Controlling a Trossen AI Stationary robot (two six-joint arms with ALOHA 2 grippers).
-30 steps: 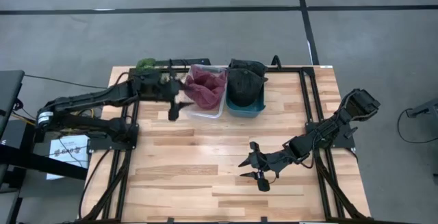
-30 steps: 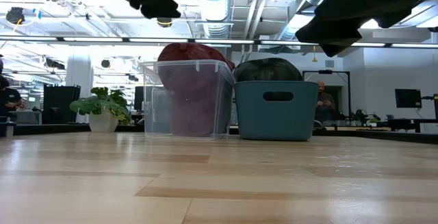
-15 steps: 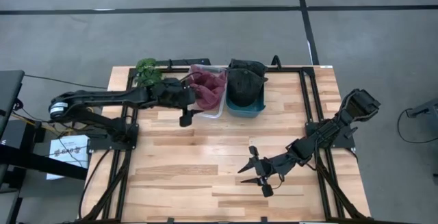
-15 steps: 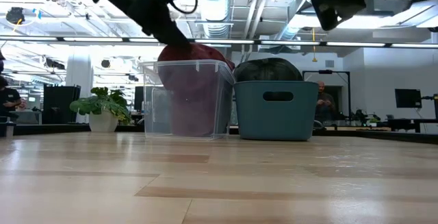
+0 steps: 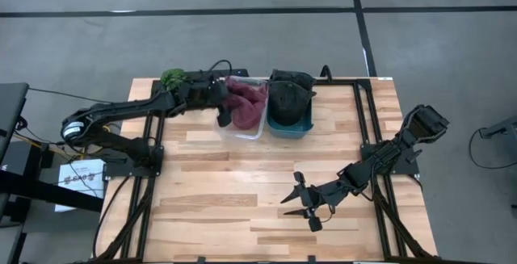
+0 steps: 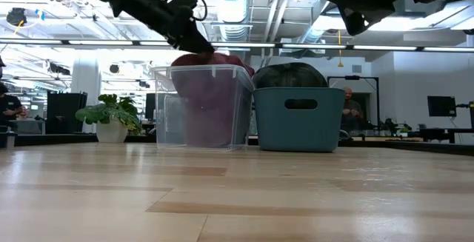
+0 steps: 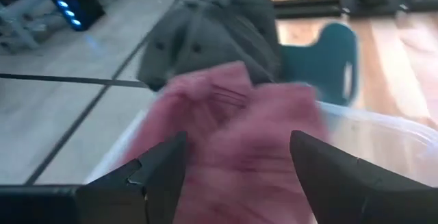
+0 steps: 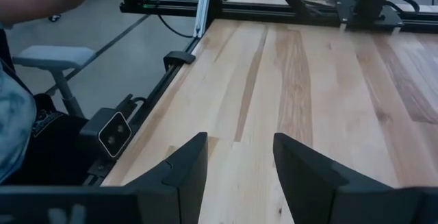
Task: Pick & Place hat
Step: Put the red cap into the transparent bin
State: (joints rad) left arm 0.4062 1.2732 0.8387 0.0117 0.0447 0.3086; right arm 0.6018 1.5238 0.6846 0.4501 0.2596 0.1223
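Since the earlier frame my left gripper point(image 5: 220, 119) has edged lower and in from beside the clear bin point(image 5: 260, 127), upper centre of the high view. Its fingers point(image 7: 161, 169) stand spread, empty, over the red hat point(image 5: 246, 102) lying in that bin. My right gripper point(image 5: 305, 206) waits, parted and empty, lower centre right. No grasp yet; pick and place both remain.

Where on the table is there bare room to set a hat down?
Bare wood spans the table from in front of the clear bin and teal bin to the near edge, left of the right gripper. The back edge is crowded: both bins, full of hats, and the left gripper.
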